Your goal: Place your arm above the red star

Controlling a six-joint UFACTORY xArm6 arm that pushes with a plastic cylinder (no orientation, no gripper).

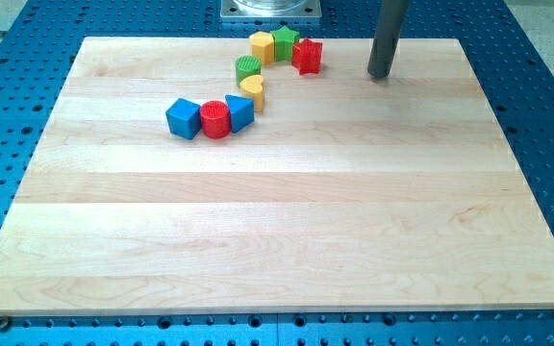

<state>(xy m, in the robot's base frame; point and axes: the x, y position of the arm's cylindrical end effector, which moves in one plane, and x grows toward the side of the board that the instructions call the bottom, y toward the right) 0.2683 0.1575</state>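
The red star (307, 55) lies near the view's top, at the right end of a curved chain of blocks. My tip (380, 75) is on the wooden board (277, 231), to the right of the red star and slightly lower in the view, with a clear gap between them. The dark rod rises from the tip to the view's top edge.
The chain runs from the red star leftward: a green star (284, 40), a yellow block (262, 45), a green cylinder (248, 67), a yellow heart-like block (252, 89), a blue triangular block (239, 111), a red cylinder (215, 118), a blue cube (183, 117).
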